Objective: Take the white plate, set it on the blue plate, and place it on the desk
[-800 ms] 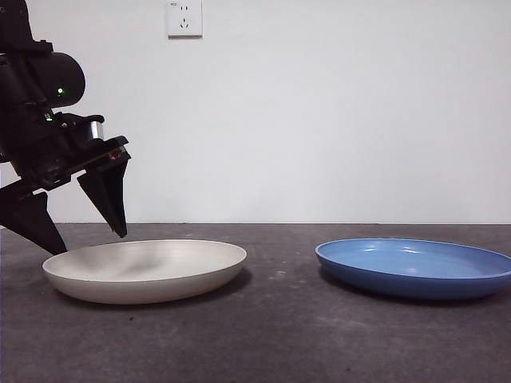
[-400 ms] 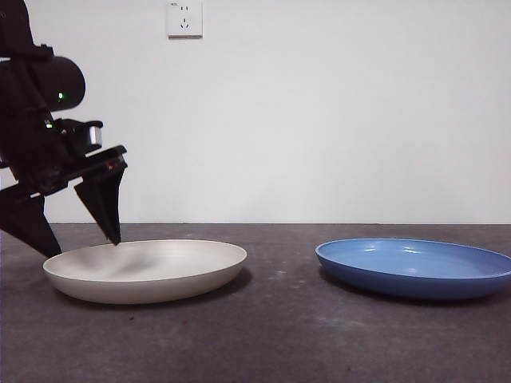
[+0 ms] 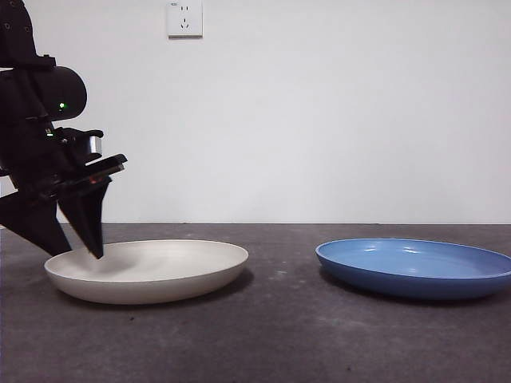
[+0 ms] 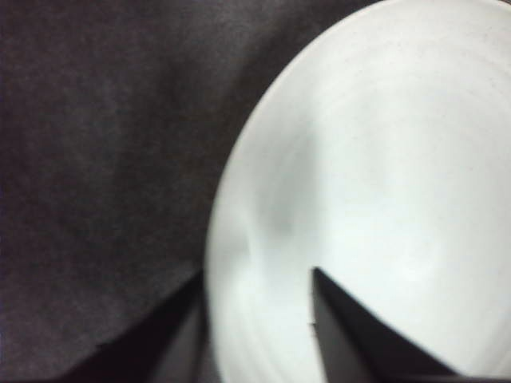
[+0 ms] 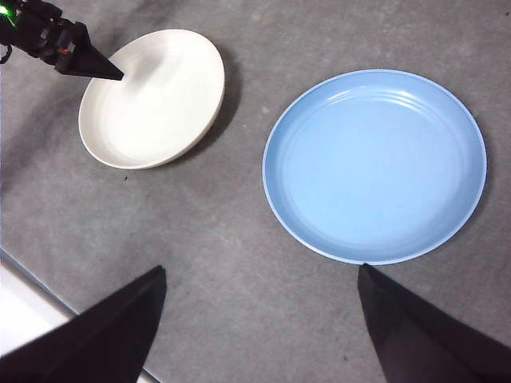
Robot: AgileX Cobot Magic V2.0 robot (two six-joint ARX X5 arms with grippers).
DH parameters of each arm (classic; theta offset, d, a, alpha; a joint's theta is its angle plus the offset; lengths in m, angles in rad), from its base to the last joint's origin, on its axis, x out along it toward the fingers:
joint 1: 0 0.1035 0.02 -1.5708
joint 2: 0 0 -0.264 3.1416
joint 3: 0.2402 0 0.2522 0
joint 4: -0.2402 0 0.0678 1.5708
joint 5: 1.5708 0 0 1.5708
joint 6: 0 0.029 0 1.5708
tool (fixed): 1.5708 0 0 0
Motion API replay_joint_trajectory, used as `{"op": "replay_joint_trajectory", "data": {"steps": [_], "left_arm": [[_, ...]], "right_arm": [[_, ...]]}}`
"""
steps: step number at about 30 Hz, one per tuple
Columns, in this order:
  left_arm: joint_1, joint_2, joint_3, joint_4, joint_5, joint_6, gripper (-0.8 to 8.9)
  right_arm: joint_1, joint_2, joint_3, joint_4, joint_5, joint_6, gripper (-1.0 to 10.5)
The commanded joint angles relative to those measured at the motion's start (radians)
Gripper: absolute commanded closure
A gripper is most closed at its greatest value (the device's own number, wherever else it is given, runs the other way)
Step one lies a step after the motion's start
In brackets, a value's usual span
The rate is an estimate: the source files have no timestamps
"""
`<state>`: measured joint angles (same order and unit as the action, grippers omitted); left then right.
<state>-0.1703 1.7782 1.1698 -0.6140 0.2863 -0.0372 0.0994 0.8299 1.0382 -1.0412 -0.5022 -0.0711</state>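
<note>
The white plate (image 3: 146,270) is sitting flat on the desk (image 3: 279,335), well apart from the blue plate (image 3: 415,267), which is lying empty off to the side. The left gripper (image 3: 68,239) is straddling the white plate's outer rim, the edge farthest from the blue plate: one black jaw is reaching inside over the bowl, the other is sitting outside above the desk. In the left wrist view the rim is running right between the two jaws, which are spread and not yet pinching anything.

Judging the step in hand, this is the grasp on the rim. To do it well, the jaws ought to be closing squarely across the low curved lip, deep enough that the smooth surface is not slipping out, and the lift should be keeping the plate near level.

The right gripper (image 5: 255,319) is waiting high above the desk, jaws wide apart and holding nothing.

A white wall socket (image 3: 184,17) is showing on the wall; its tiny marking is too small to read. No brand or writing is showing on either plate.
</note>
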Motion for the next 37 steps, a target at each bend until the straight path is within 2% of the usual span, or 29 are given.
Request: {"op": "replay_joint_trajectory", "data": {"steps": [1,3,9,14,23,30,37], "left_arm": [[0.000,0.020,0.018,0.002,0.002,-0.006,7.66],[0.000,0.020,0.018,0.001,0.002,-0.010,7.98],[0.000,0.019,0.019,0.009,0.003,-0.038,7.98],[0.000,0.006,0.025,0.017,0.099,-0.064,7.98],[-0.030,-0.094,0.111,-0.007,0.108,-0.128,7.98],[-0.123,-0.111,0.200,-0.005,0.149,-0.174,7.98],[-0.260,-0.097,0.220,0.151,0.148,-0.290,7.97]], "right_arm": [[0.004,0.005,0.022,0.009,-0.002,0.007,5.6],[0.004,0.005,0.022,0.009,-0.002,0.007,5.6],[0.004,0.005,0.022,0.009,-0.002,0.007,5.6],[0.004,0.005,0.022,0.009,-0.002,0.007,5.6],[0.004,0.005,0.022,0.009,-0.002,0.007,5.6],[0.004,0.005,0.022,0.009,-0.002,0.008,5.6],[0.004,-0.003,0.023,0.012,0.007,0.033,5.6]]}}
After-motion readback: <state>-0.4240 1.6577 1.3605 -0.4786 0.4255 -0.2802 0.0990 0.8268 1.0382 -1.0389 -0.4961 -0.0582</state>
